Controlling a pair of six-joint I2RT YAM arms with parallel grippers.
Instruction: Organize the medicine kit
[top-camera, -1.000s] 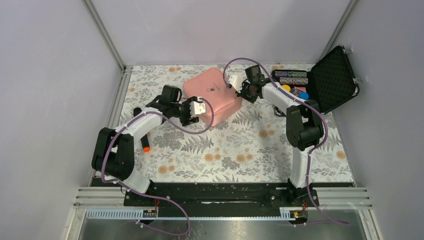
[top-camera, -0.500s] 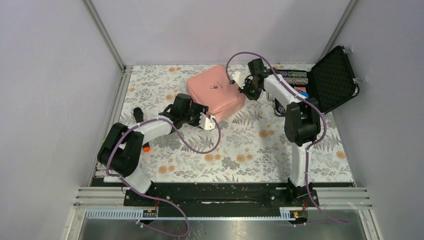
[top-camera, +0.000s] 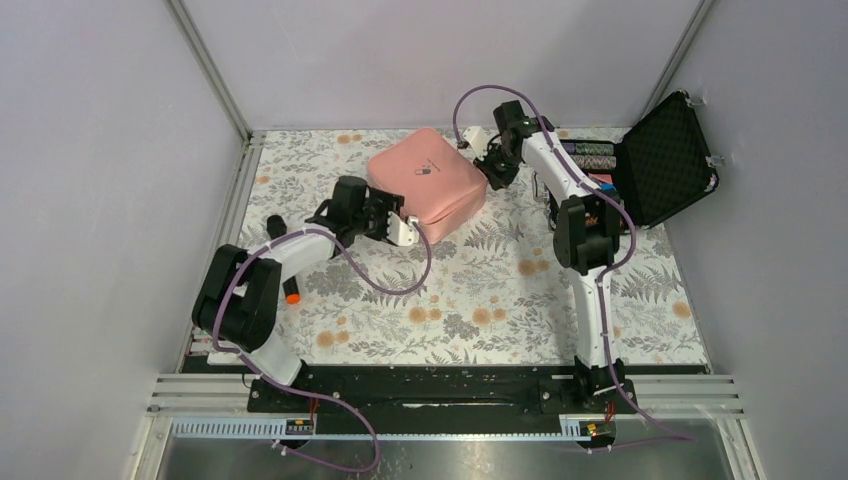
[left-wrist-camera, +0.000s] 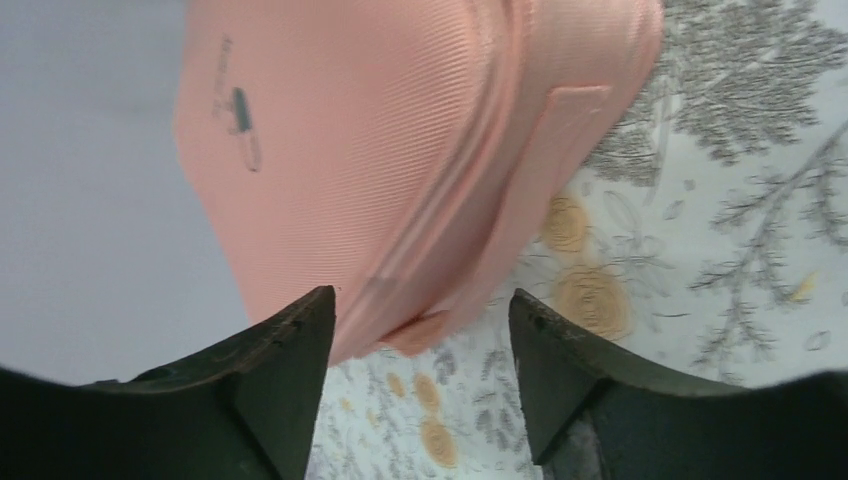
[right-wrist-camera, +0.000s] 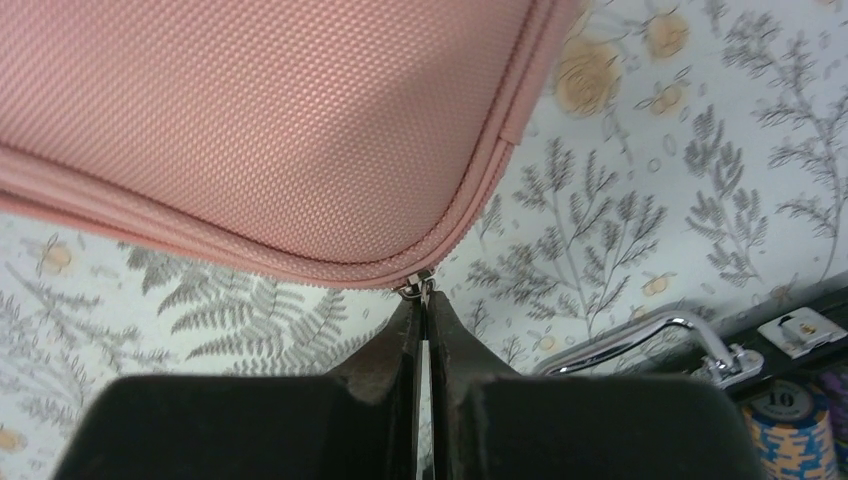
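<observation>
The pink medicine kit (top-camera: 425, 180) lies with its lid facing up at the back middle of the floral mat. My right gripper (top-camera: 488, 168) is at its far right corner. In the right wrist view the gripper (right-wrist-camera: 424, 305) is shut on the small metal zipper pull (right-wrist-camera: 421, 288) at the rounded corner of the kit (right-wrist-camera: 260, 120). My left gripper (top-camera: 402, 230) is at the kit's near corner. In the left wrist view it (left-wrist-camera: 420, 315) is open, its jaws either side of a pink tab (left-wrist-camera: 418, 332) on the kit (left-wrist-camera: 370, 150), not touching it.
An open black hard case (top-camera: 655, 155) with colourful chips (top-camera: 585, 152) stands at the back right, its metal latch (right-wrist-camera: 650, 335) close to my right gripper. A black microphone with an orange tip (top-camera: 291, 292) lies by the left arm.
My right gripper has moved back along the kit's right edge with the zipper pull. The kit has shifted slightly. My left gripper swung off the kit's near edge and came back towards its corner.
</observation>
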